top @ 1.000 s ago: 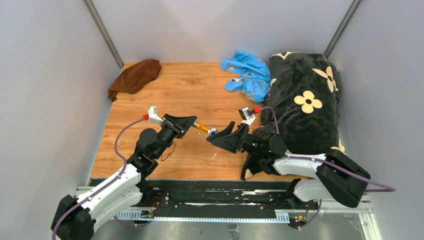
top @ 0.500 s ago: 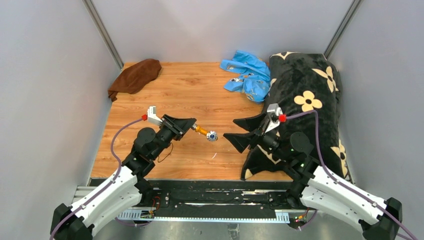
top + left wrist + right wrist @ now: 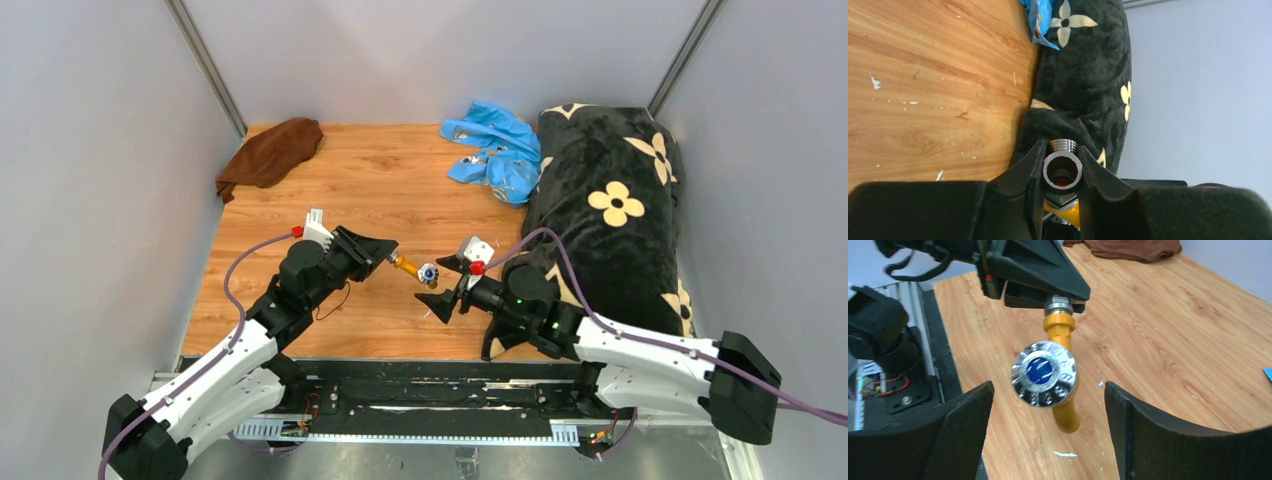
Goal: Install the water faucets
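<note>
Brass-bodied, the spout [image 3: 1061,334] (bent) ends in plain yellow.

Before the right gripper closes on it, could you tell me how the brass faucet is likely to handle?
The brass faucet looks like rigid metal, probably heavy for its size. Its polished knob may slip in a grip; jutting sideways, it should limit rolling.

Bright even light, soft shadows, glints on the tap spout [image 3: 1044,372].

Wooden table [image 3: 400,190] carrying a brown cloth [image 3: 270,152] far left, and a blue bag [image 3: 495,150] beside a black flowered blanket [image 3: 610,200] on the right.
</note>
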Tool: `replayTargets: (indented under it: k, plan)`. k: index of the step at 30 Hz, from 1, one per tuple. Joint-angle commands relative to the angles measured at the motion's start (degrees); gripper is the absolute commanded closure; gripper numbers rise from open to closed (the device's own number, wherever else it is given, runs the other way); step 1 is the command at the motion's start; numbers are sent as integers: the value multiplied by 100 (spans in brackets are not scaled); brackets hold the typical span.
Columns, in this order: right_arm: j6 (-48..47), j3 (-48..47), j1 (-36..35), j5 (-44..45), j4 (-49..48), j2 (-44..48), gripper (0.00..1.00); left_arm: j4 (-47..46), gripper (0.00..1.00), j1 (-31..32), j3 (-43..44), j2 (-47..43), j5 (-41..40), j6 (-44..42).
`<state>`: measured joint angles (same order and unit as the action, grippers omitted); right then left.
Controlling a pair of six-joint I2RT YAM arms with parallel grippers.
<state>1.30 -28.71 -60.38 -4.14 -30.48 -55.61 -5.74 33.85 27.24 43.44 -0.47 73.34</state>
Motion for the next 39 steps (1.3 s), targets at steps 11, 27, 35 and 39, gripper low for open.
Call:
replayTargets:
  k: [11,27,35,39]
  plan:
    - [1137,194,88,361,-1947,-1060,76,-201,100,8,322,-13,175,-107]
    - [7767,678,1981,-2743,-4820,-2465,82,-2636,100,8,-482,-298,348,-628]
    - [8826,663,2259,-3394,-6038,-3391,38,-3987,100,8,-985,-252,275,-549]
    - [8685,991,2589,-3377,-6027,-3219,30,-3437,100,9,-789,-361,305,-758]
